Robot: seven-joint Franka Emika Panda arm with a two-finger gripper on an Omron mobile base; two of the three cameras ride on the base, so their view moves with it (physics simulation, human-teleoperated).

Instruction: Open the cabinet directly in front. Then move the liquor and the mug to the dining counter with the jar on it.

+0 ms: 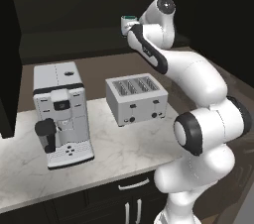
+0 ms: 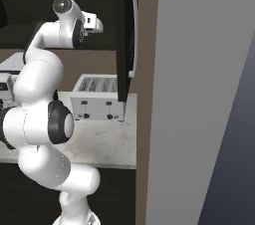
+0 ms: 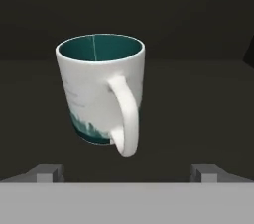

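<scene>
The mug [image 3: 99, 86], whitish outside and teal inside, stands on the dark shelf of the open cabinet [image 2: 124, 30], its handle turned toward the hand camera. My gripper [image 3: 127, 171] is open. Its two fingertips [image 3: 47, 171] are spread wide just short of the mug and hold nothing. In the left base view the mug [image 1: 128, 22] shows high up beside my raised hand. The cabinet's right door, with its long silver handle [image 2: 133, 32], is swung open. The liquor, the dining counter and the jar are out of view.
On the marble worktop [image 1: 124, 153] below stand a coffee machine [image 1: 60, 114] and a toaster [image 1: 136, 98]. Dark drawer fronts [image 1: 131, 188] run under it. A tall grey wall [image 2: 199, 94] closes off the right side.
</scene>
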